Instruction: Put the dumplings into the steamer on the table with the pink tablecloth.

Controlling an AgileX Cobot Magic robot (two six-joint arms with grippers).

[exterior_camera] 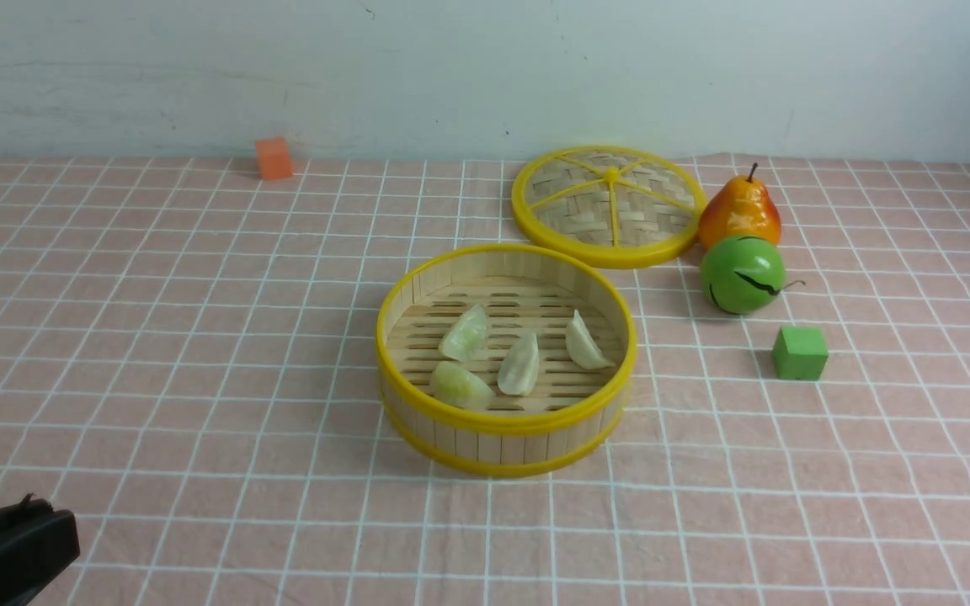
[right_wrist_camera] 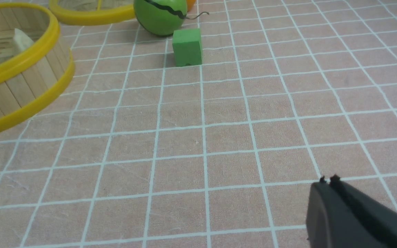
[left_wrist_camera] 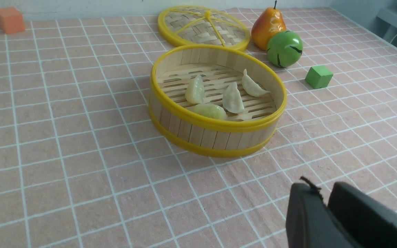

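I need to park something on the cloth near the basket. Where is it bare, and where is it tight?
Bare: the pink checked tablecloth from the round bamboo steamer across to the orange cube, and all the near strip in front. Tight: behind and robot-right of the steamer, where the woven yellow-rimmed lid, orange pear, green striped ball and green cube cluster.

Open cloth left and front of the basket
Lid, pear, green ball and green cube crowd the far right beside the basket; an orange cube sits far left.
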